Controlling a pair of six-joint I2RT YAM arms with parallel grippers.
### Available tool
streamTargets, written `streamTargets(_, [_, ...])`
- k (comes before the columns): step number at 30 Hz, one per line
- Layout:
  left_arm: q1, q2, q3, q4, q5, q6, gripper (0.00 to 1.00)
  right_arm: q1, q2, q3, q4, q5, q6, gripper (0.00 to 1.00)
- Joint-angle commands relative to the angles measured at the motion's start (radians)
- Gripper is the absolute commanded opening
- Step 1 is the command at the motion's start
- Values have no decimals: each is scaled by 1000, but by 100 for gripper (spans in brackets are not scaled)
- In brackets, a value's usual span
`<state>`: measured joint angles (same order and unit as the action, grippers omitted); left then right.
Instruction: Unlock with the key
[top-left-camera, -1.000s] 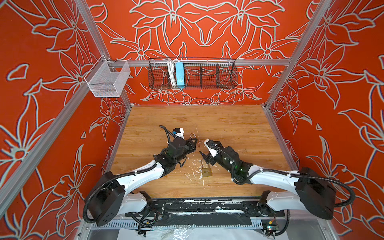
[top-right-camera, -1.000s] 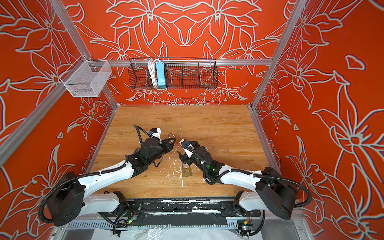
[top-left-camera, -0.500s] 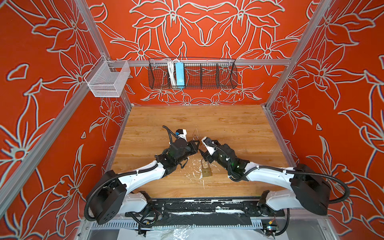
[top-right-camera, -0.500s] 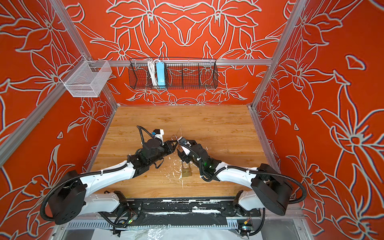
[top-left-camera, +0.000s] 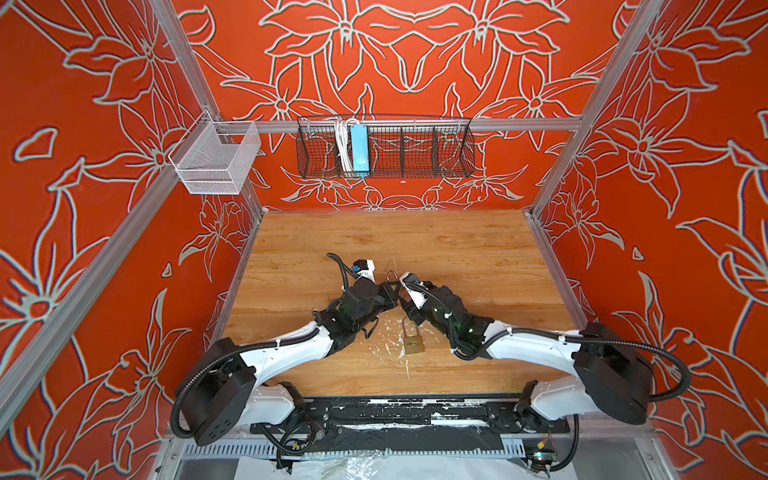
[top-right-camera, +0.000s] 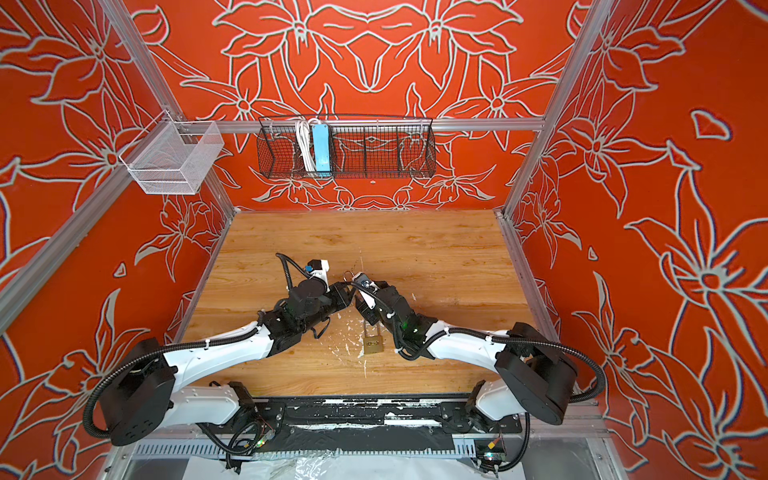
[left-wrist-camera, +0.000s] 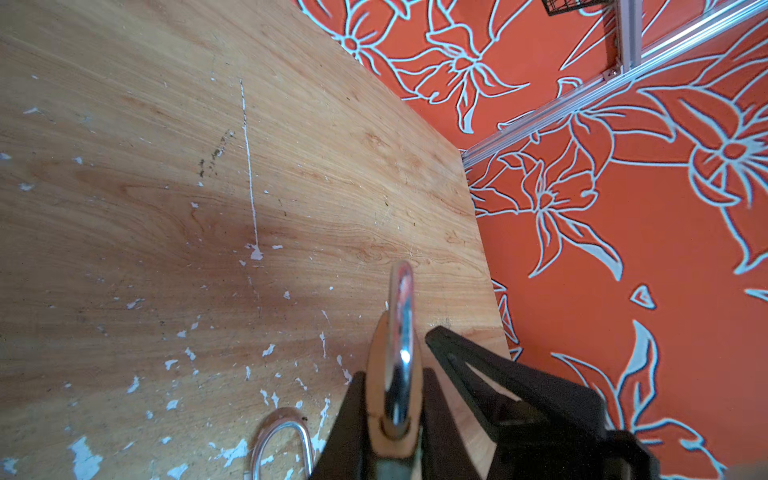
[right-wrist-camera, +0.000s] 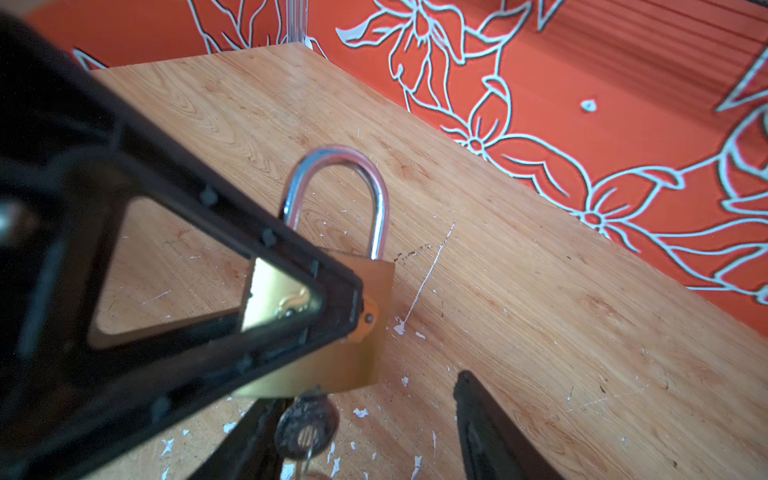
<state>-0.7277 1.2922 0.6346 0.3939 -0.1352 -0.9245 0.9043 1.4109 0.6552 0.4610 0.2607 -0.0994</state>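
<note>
Clamping a brass padlock (right-wrist-camera: 357, 332) by its flat faces in the closed left gripper (left-wrist-camera: 395, 378), shackle up, raised over the middle of the wooden table (top-left-camera: 457, 249). Carries a key (right-wrist-camera: 306, 428) in its underside, round head hanging down. Straddled there by the right gripper (right-wrist-camera: 374, 388), jaws apart: one finger just beside the head, the other well clear, no grip yet. Half hidden in the right wrist view behind a left finger. Just beside, flat on the scuffed boards, a second padlock (top-left-camera: 413, 343). On the far wall, a wire basket (top-left-camera: 415, 153) with a blue power strip (top-left-camera: 359, 149); a mesh basket (top-left-camera: 216, 160) at the left corner.
</note>
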Motion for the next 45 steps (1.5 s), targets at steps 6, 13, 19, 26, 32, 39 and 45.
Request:
streamTargets(6, [-6, -50, -11, 76, -88, -14, 0, 3, -9, 13, -14, 46, 12, 65])
streamTargets(13, [-6, -61, -19, 68, -139, -13, 0, 2, -33, -17, 17, 21, 3, 79])
streamTargets(19, [-6, -74, -18, 69, -120, -17, 0, 2, -32, -15, 15, 19, 7, 81])
streamTargets(26, [-6, -80, -19, 68, -115, -19, 0, 2, -21, -3, 2, -12, 1, 76])
streamTargets(32, [-6, -74, -13, 62, -100, -19, 0, 2, -16, 1, 2, 7, 7, 76])
streamTargets(39, [-5, -51, -4, 65, -72, -27, 0, 2, -14, 3, -1, -4, 9, 74])
streamTargets(45, [-6, -33, 0, 69, -58, -34, 0, 2, -4, 8, -3, -15, 10, 74])
